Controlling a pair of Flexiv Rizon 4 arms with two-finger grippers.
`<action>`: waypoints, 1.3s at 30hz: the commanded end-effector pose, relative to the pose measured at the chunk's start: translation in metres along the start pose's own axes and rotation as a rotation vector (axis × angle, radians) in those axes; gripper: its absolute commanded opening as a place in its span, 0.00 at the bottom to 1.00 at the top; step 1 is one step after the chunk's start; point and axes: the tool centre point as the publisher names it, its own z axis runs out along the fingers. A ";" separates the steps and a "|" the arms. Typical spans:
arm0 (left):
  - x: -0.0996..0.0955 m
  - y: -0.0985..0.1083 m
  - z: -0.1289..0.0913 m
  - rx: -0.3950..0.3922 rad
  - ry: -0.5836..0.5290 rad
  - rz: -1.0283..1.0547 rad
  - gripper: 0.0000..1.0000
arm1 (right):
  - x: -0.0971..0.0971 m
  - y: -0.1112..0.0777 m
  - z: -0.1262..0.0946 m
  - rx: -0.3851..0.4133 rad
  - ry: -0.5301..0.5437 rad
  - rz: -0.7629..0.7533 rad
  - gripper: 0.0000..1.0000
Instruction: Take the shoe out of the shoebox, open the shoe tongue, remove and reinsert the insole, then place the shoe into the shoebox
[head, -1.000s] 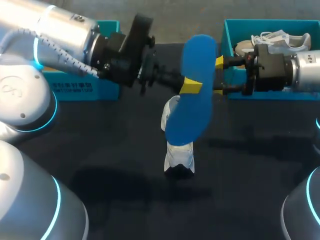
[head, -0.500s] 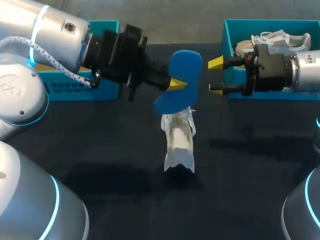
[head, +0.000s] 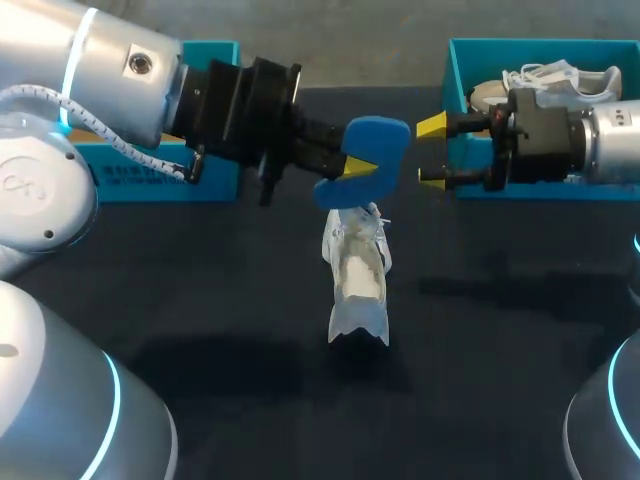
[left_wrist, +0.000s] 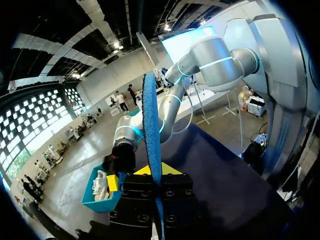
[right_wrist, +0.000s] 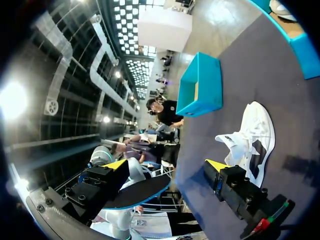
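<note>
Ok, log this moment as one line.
left gripper: shut on insole | right gripper: open, empty, facing insole | shoe: on table below insole | insole: out of shoe

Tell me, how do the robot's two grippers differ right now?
The left gripper is shut on the blue insole; the right gripper is open and empty. The left gripper hangs over the white shoe; the right gripper sits beside the teal box. Both have yellow tips.
</note>
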 end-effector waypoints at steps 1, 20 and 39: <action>-0.002 0.006 0.004 0.034 -0.043 0.144 0.00 | 0.000 0.000 0.002 -0.002 -0.001 0.001 1.00; -0.007 0.078 0.010 -0.049 -0.125 0.957 0.00 | 0.000 0.000 0.002 -0.002 -0.001 0.001 1.00; -0.030 0.104 0.034 -0.115 -0.296 1.071 0.00 | -0.002 0.000 0.001 -0.012 0.025 0.036 1.00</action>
